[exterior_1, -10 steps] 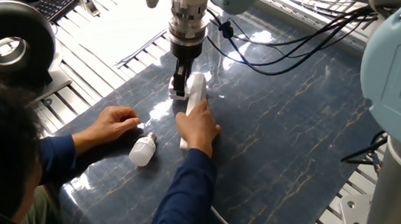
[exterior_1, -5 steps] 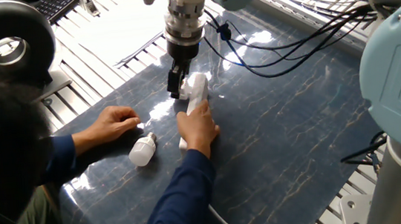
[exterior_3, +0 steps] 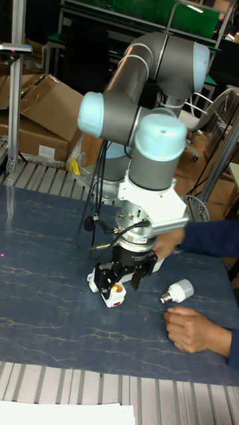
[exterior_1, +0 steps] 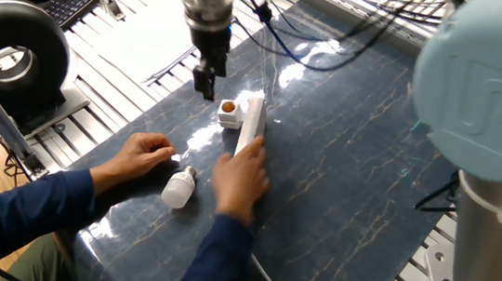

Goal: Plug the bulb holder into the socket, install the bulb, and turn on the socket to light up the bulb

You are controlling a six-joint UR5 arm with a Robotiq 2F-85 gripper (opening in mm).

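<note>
The white socket [exterior_1: 249,127] lies on the dark blue mat, its far end toward the arm. The bulb holder [exterior_1: 229,112], a white cube with an orange round opening, sits against that far end; its prongs are hidden. My gripper [exterior_1: 205,82] hangs open just above and to the left of the holder, touching nothing. From the other side, the gripper [exterior_3: 122,277] stands over the holder [exterior_3: 117,291] with its fingers spread. The white bulb [exterior_1: 177,187] lies on its side on the mat, also seen as the bulb [exterior_3: 178,291] beside a person's hand.
A person's right hand [exterior_1: 241,173] rests at the socket's near end and the left hand [exterior_1: 145,154] lies near the bulb. Black cables [exterior_1: 315,35] trail over the mat behind the arm. A black round fan [exterior_1: 9,58] stands at the back left.
My gripper let go of the bulb holder and rose up and to the left, away from it. The person's right hand slid back along the socket, and their head mostly left the view.
</note>
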